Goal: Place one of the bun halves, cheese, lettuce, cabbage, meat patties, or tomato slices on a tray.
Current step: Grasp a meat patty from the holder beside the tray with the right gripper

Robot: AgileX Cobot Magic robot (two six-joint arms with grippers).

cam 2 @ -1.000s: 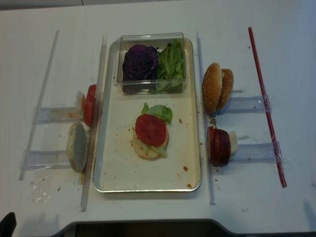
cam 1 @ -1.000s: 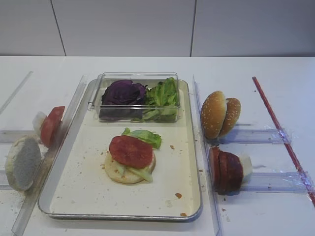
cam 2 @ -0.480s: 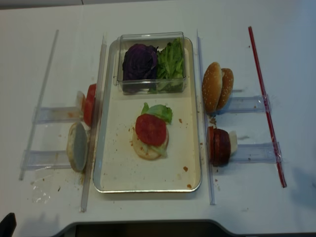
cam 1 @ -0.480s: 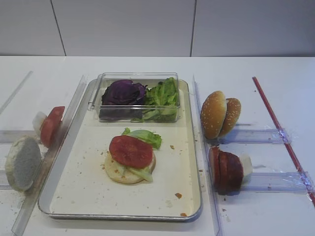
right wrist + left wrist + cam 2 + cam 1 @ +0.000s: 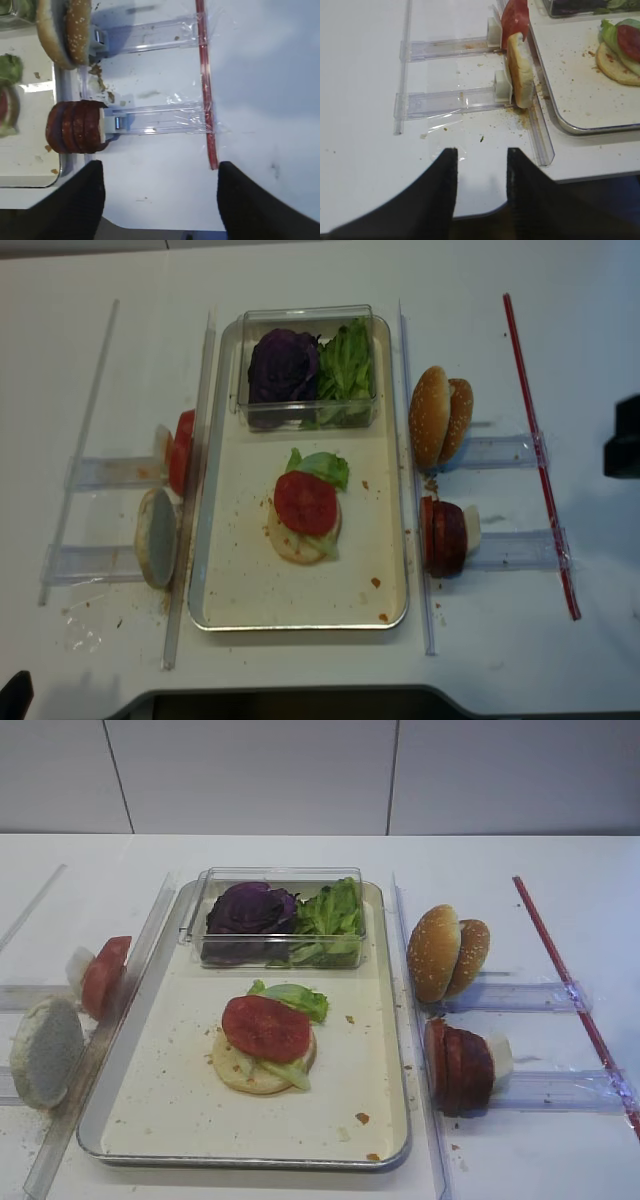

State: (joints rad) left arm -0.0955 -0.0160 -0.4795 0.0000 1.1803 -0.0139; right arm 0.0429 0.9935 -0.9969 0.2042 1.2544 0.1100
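Note:
On the cream tray (image 5: 170,1115) lies a pale bun half (image 5: 243,1078) with lettuce (image 5: 300,998) and a tomato slice (image 5: 265,1027) stacked on it. Meat patties (image 5: 75,127) stand on edge right of the tray, with sesame bun halves (image 5: 442,952) behind them. At the tray's left stand another tomato slice (image 5: 103,975) and a pale bun half (image 5: 519,70). My right gripper (image 5: 160,185) hangs open and empty over bare table, off to the right of the patties. My left gripper (image 5: 481,167) is open and empty near the table's front edge, short of the pale bun.
A clear box (image 5: 275,880) at the tray's far end holds purple cabbage (image 5: 250,908) and more lettuce (image 5: 332,913). Clear plastic rails (image 5: 530,1088) flank the tray on both sides. A red strip (image 5: 205,80) runs along the right. Crumbs dot the tray.
A dark part of the right arm has come into the overhead view at the right edge. The food has not moved.

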